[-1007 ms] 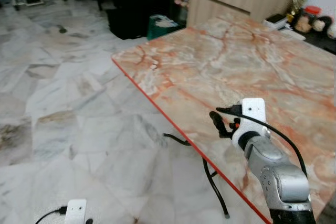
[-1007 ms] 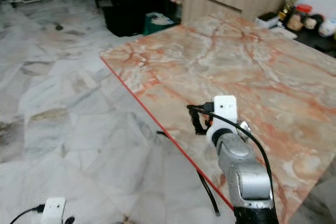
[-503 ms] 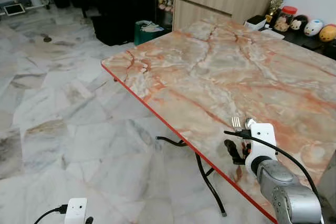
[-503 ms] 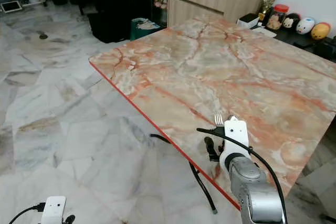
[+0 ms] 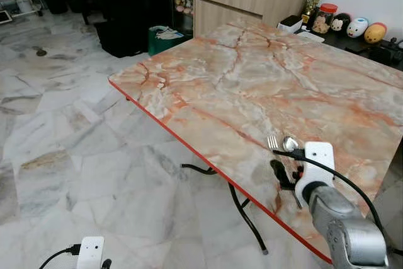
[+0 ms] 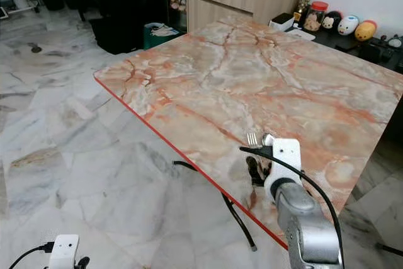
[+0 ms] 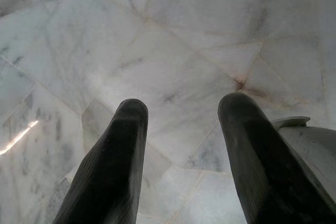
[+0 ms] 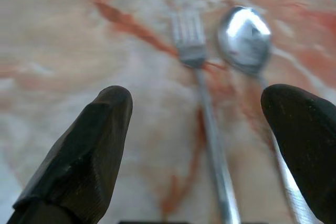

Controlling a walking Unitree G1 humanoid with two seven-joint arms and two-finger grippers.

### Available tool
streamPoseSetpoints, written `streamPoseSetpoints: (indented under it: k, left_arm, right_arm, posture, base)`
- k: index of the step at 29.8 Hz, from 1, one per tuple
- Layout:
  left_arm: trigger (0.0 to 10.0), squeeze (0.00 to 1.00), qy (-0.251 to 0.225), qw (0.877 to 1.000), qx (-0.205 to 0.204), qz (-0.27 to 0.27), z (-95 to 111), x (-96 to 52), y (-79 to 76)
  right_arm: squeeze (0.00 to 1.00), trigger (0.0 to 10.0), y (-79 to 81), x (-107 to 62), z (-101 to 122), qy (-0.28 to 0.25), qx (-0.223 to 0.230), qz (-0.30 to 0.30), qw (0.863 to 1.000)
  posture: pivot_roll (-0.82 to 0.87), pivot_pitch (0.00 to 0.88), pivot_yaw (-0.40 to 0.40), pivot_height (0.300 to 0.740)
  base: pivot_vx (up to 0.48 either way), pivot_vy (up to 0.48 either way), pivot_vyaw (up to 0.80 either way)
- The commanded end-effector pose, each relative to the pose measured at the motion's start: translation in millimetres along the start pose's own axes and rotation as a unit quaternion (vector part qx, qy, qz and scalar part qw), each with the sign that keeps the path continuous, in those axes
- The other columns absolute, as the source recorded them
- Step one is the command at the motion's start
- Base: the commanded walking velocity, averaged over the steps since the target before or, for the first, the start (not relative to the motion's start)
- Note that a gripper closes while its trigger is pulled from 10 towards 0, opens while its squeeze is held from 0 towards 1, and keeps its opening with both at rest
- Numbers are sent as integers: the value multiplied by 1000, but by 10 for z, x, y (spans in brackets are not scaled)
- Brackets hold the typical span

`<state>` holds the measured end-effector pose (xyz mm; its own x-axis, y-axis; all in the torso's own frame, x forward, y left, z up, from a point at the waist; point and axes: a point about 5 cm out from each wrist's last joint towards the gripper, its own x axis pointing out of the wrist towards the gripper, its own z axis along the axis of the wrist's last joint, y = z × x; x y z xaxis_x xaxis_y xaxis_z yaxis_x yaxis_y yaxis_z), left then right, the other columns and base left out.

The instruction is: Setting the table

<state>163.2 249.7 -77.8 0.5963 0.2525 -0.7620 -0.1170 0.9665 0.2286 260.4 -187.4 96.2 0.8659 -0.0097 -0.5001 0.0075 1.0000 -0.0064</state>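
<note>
Fork (image 8: 202, 98) and spoon (image 8: 245, 38) lie side by side on the marble table (image 5: 264, 86), near its red front edge, heads pointing away from the robot, handles running back under the wrist. Right gripper (image 8: 197, 145) hangs low over them, fingers spread wide and empty, straddling both handles along their long axis. Right arm is the near one, forearm reaching forward over the table edge. Left gripper (image 7: 181, 145) hangs idle over the floor, fingers apart.
</note>
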Motion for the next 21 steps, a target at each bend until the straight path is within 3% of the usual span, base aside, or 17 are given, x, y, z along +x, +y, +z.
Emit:
streamPoseSetpoints:
  k: [1,18,19,20,21]
  left_arm:
    - [10000,0,4,1000,3,1,-13,-1,-4]
    - [10000,0,4,1000,2,7,-6,0,73]
    - [10000,0,4,1000,2,7,-5,0,74]
    - [10000,0,4,1000,2,7,-5,0,74]
    - [10000,0,4,1000,2,8,-3,1,74]
  right_arm:
    - [0,10000,27,26,24,-4,-1,9,1000]
    - [0,10000,4,111,-38,3,7,-1,1000]
    - [0,8941,5,118,-37,1,7,-1,1000]
    - [0,8941,5,118,-37,1,7,-1,1000]
    - [0,0,10,136,-30,-1,7,2,1000]
  posture:
    - [3,0,-10,740]
    - [12,0,-2,740]
    - [13,0,-1,740]
    - [13,0,-1,740]
    - [14,0,-1,740]
  base:
    - [0,0,0]
    - [0,0,0]
    - [0,0,0]
    - [0,0,0]
    - [0,0,0]
